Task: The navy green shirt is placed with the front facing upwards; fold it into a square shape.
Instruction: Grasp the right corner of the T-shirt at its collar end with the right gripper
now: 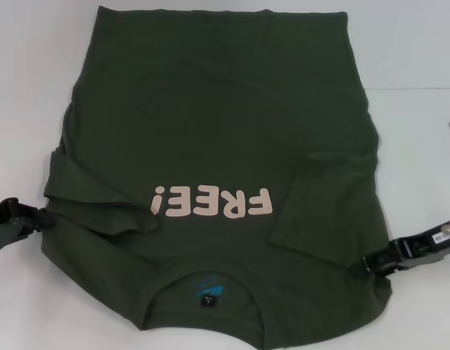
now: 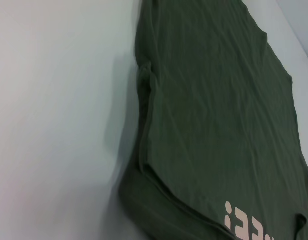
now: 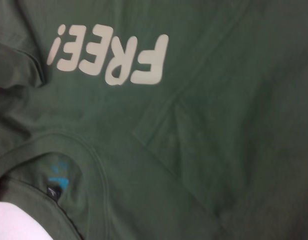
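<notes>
Left gripper [image 1: 28,215] sits at the sleeve edge of the dark olive-green cotton shirt [image 1: 225,131], right gripper [image 1: 370,262] at the opposite shoulder; I cannot tell their grasp. Shirt lies front-up on the white table [image 1: 421,44], sleeves folded inward. Likely next: a lengthwise fold.

Left gripper [image 1: 36,216]: black, low at the robot's left, reaching inward toward the centre, its tip at the cloth edge there. Arm behind it runs off the near-left border of the head view. Fingers hidden at the tip.

Right gripper [image 1: 363,264]: black, low at the robot's right, pointing inward toward the left gripper, its tip on the cloth edge. Wrist behind it carries a pale labelled block and slopes up and outward.
</notes>
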Robot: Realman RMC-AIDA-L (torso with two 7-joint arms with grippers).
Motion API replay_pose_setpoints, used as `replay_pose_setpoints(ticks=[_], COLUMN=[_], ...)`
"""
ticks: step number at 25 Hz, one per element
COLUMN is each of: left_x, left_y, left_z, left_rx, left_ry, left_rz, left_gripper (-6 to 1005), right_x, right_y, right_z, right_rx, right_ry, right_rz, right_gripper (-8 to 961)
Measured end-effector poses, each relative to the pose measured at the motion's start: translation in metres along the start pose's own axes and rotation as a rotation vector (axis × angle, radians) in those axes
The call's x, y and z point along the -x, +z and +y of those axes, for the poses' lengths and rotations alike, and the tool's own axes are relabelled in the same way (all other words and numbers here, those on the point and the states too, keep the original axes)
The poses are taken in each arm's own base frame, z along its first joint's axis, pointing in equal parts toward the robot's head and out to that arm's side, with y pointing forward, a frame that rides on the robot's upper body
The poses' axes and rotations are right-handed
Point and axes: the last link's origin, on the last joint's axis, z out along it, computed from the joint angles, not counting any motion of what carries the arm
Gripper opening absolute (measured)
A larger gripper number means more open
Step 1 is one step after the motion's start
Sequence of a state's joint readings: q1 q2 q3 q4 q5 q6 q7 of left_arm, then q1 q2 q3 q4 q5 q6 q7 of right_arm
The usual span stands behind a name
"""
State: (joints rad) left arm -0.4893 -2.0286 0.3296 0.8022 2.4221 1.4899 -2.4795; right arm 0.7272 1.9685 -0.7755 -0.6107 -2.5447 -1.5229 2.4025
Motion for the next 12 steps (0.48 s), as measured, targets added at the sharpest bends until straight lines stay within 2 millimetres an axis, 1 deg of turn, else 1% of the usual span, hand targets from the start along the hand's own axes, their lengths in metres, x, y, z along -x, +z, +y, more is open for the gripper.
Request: replay_pose_setpoints(ticks=[5,9,12], left_x=[0.0002,0.0004,0.0002], left_y=[0.0004,0.0005,0.0005], left_z=[0.0008,0.0008,0.0012], left_rx=[0.003,0.003,0.006], left_ry=[0.001,0.001,0.001], left_rz=[-0.003,-0.003,-0.002], left_gripper=[36,36,36], right_x=[0.0057,0.0043,0.0010], right_y=[0.0059,0.0052,0.0024], right_z=[0.0058,0.0065,0.0035], right_rx=[-0.010,0.010,0.003], right_ry=[-0.014,-0.008,-0.001], right_rz=[0.011,0.005,0.017], right_gripper=[734,734,734])
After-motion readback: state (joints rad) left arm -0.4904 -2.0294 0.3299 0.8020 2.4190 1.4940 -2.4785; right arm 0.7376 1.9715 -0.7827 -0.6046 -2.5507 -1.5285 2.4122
